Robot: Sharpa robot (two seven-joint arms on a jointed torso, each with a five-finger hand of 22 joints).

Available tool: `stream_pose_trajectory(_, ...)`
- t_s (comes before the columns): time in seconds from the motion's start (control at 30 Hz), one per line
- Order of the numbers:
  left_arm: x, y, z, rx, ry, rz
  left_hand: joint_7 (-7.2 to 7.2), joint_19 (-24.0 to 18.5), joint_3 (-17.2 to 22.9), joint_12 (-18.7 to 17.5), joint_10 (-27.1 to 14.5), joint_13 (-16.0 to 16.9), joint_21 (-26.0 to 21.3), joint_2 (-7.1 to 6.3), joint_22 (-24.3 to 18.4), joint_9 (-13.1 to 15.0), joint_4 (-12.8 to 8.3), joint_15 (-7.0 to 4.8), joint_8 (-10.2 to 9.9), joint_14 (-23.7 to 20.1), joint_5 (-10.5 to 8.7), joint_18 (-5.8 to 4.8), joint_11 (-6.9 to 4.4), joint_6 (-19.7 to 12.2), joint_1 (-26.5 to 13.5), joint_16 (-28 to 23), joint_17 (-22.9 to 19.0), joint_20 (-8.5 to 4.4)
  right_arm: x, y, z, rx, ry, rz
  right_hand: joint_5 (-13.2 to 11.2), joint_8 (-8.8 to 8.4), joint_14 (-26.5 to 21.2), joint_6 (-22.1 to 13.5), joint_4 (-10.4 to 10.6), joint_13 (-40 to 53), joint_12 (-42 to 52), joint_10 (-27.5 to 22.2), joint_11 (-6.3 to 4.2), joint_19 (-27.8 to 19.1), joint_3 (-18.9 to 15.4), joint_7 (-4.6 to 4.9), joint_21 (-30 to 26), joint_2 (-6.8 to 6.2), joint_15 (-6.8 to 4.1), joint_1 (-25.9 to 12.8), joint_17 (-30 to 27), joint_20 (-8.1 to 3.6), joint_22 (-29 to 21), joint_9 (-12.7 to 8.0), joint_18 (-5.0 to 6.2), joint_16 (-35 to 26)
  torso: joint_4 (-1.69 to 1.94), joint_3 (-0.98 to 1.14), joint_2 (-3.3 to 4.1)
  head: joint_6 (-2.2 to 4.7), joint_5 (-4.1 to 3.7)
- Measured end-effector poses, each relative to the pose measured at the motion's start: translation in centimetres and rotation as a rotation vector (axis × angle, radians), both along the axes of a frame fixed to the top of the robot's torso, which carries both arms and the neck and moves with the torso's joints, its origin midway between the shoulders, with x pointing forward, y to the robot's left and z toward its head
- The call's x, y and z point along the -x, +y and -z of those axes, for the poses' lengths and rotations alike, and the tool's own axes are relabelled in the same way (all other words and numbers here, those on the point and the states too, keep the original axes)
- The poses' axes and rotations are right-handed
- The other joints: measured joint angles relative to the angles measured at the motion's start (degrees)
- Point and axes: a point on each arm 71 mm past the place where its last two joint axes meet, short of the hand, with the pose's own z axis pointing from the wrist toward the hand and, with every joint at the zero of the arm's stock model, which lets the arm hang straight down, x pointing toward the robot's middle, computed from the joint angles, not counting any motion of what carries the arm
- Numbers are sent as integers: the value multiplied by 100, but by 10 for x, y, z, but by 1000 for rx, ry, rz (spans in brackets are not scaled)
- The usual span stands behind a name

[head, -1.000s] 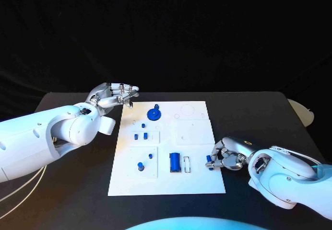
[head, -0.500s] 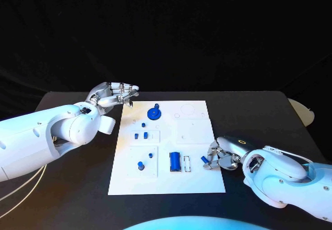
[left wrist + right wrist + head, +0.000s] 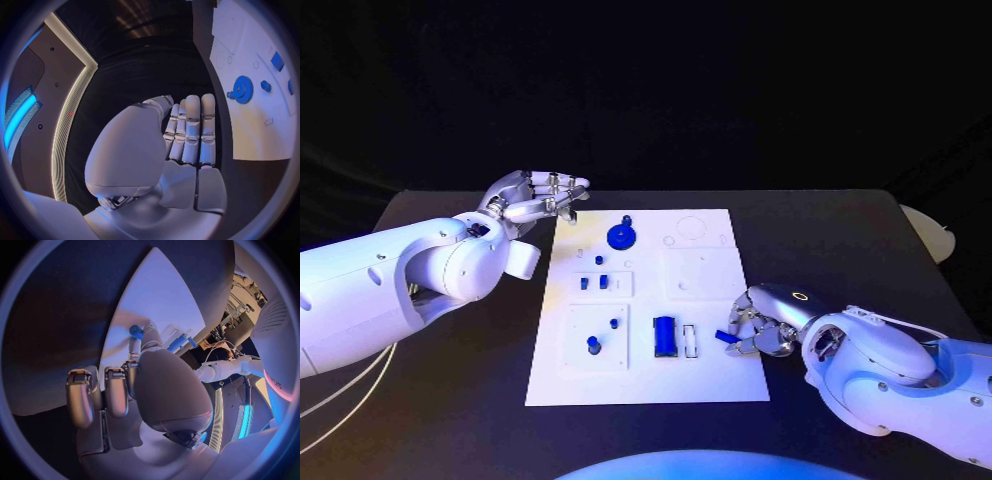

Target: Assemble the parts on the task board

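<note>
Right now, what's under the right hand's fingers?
A small blue part pinched at the right hand, over the task board edge. The board beneath the fingers is covered.

right hand (image 3: pixel 759 328) edged inward, apparently holding blue part (image 3: pixel 728 336)

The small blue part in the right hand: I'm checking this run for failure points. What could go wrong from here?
1. The right hand holds the small blue part only at its fingertips over the task board; it may slip or tilt.
2. The blue block and the narrow slot lie close beside it, so a fingertip could nudge the block.
3. The left hand hovers at the board's far corner near the blue gear and could knock it.
</note>
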Motion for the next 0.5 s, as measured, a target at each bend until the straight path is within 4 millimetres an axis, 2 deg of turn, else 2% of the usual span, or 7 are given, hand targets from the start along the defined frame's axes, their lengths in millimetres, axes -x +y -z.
stream_pose_trajectory(0.1, 0, 0, 0, 0, 0, 0, 0, 0, 0, 0, 0, 0, 0, 0, 0, 0, 0, 0, 0, 0, 0, 0, 0, 0, 0, 0, 0, 0, 1, 1, 0, 2, -2, -2, 107, 6, 0, 0, 106, -16, -20, 0, 0, 0, 93, 0, 0, 0, 0, 0, 0, 0, 0, 0, 0, 0, 1, 0, -1, -1, -7)
stream_pose_trajectory(0.2, 0, 0, 0, 0, 0, 0, 0, 0, 0, 0, 0, 0, 0, 0, 0, 0, 0, 0, 0, 0, 0, 0, 0, 0, 0, 0, 0, 0, 2, 2, 0, 1, -1, -4, 117, 15, 0, -36, 306, -19, -36, 0, 0, 0, 294, 35, 0, -1, 0, 1, 0, 0, 0, 32, 0, 0, 3, -2, -1, -4, -12)
stream_pose_trajectory(0.27, 0, 0, 0, 0, 0, 0, 0, 0, 0, 0, 0, 0, 0, 0, 0, 0, 0, 0, 0, 0, 0, 0, 0, 0, 0, 0, 0, 0, 2, 3, 0, -1, 0, -7, 152, 0, 0, -48, 339, -20, -36, 0, -1, 0, 470, 47, 0, -1, 0, 1, -1, 0, -1, 44, 0, 0, 2, -2, -1, -4, -13)
stream_pose_trajectory(0.37, 0, 0, 0, 0, 1, 0, 0, 0, 0, 0, 0, 0, 0, 0, 1, -1, 0, 0, 0, 0, 0, 0, 0, 0, 0, 0, 0, 0, 3, 5, 0, -4, 2, -11, 153, -99, -1, -74, 346, -18, -106, 10, -11, 0, 980, 74, 0, -1, 0, 1, -1, 0, -1, 43, 0, 0, 1, -2, -1, -8, -13)
stream_pose_trajectory(0.43, 0, 0, 0, 0, 1, 0, 0, 0, 0, 0, 0, 0, 0, 0, 0, -1, 0, 0, 0, 0, 0, 0, 0, 0, 0, 0, 0, 0, 4, 6, 0, -5, 3, -14, 104, -168, 0, -90, 359, -16, -132, 22, -3, 0, 1567, 88, 0, -4, 2, 4, -1, 0, -1, 30, 0, 0, 1, -3, -1, -9, -14)
stream_pose_trajectory(0.47, 0, 0, 0, 0, 1, 0, 0, 0, 0, 0, 0, 0, 0, 0, 1, -1, 0, 0, 0, 0, 0, 0, 0, 0, 0, 0, 0, 0, 4, 6, -1, -7, 1, -16, 25, -244, 2, -88, 362, -35, -177, 41, 2, 0, 2138, 87, 0, -54, 6, 54, -1, 0, -1, -3, 0, 0, 1, -2, -1, -9, -13)
stream_pose_trajectory(0.5, 0, 0, 0, 0, 1, 0, 0, 0, 0, 0, 0, 0, 0, 0, 1, -1, 0, 0, 0, 0, 0, 0, 0, 0, 0, 0, 0, 0, 3, 6, -1, -7, 0, -16, -2, -264, 2, -87, 364, -66, -180, 54, 16, -2, 2305, 88, 0, -60, 5, 60, -1, 2, -1, -35, 0, 0, 1, -3, -1, -9, -13)
